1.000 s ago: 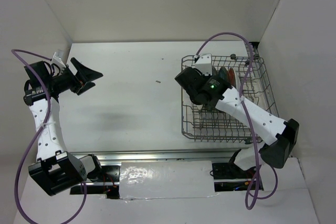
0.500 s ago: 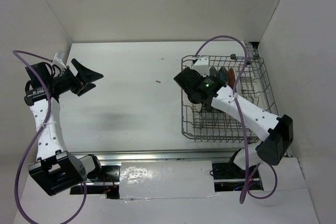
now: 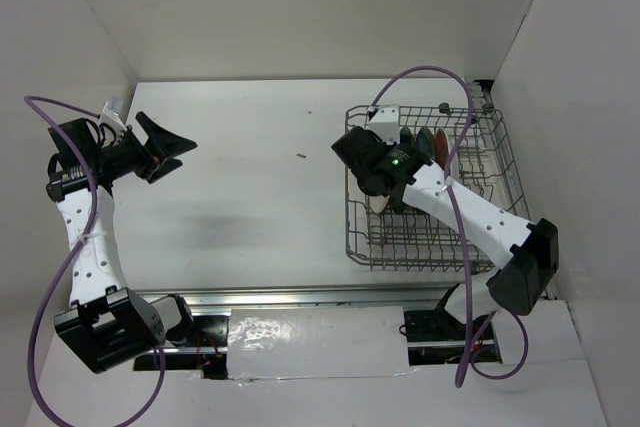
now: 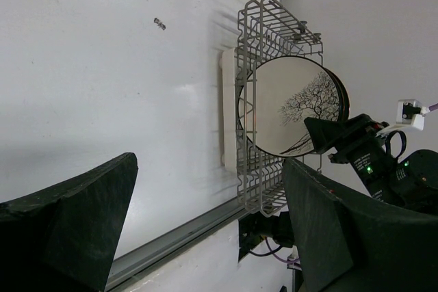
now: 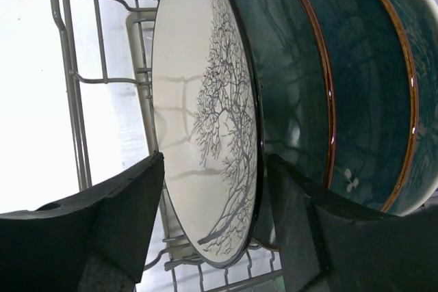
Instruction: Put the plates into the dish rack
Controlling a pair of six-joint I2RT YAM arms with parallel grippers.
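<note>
Over the last second my right arm's elbow had drifted left. Its wrist had edged toward the left end of the dish rack (image 3: 480, 237), while my left arm had not budged.

Closest to me, my right claw (image 5: 215, 158) straddled the cream plate (image 5: 205, 121), one finger on each side of its rim. The pads stood apart, not clamped on it. That plate stood on edge among the rack's tines, nearest the rack's left wall, its branch drawing facing left.

Just behind it stood the first teal plate (image 5: 294, 100), then the second teal plate (image 5: 363, 100), then the patterned plate (image 5: 419, 66). All four stood upright in one close row in the far part of the rack.

Off on the left side of the tabletop (image 3: 250, 197), my left claw (image 4: 211, 162) hung released, fingers wide apart and holding nothing, aimed across at the rack. Between claw and rack a small dark speck (image 3: 301, 156) lay on the tabletop.
</note>
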